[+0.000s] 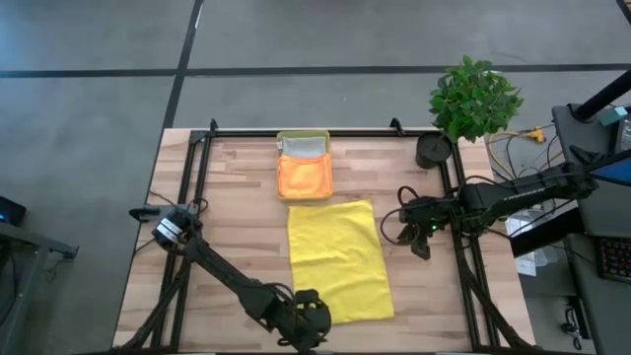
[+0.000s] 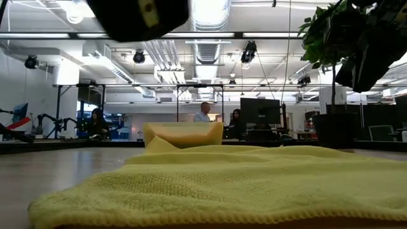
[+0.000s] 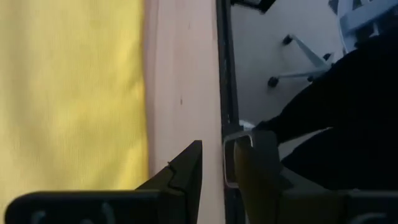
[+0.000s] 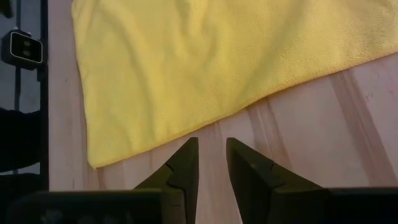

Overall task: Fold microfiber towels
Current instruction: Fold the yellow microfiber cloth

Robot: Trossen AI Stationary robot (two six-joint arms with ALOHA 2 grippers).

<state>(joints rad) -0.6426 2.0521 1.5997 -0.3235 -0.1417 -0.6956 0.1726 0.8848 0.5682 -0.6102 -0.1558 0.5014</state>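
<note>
The yellow towel [image 1: 338, 261] lies spread flat on the wooden table [image 1: 237, 197], one layer, slightly skewed. All places below are taken from it.

High view only: just beyond its far edge stands the translucent yellow tray [image 1: 303, 137], holding the orange towel [image 1: 304, 177] with the grey towel [image 1: 303, 147] behind it. My left gripper [image 1: 308, 314] sits at the towel's near left corner, by the table's front edge. My right gripper [image 1: 418, 232] is off the towel's right edge, near its far half. A potted plant [image 1: 474, 97] stands past the tray's right, at the table's back corner.

Left wrist view: my fingers [image 3: 180, 177] stand a narrow gap apart, holding nothing, over bare wood beside the towel's edge and next to the black frame rail [image 3: 222, 81] (floor and a chair base show beyond).

Right wrist view: fingers [image 4: 183, 168] likewise a small gap apart, empty, above wood just short of the towel's hem.

Low view: the towel's nap fills the foreground, the tray behind it. Room beyond: ceiling ducts, monitors, seated people [image 2: 202, 112] at desks.
</note>
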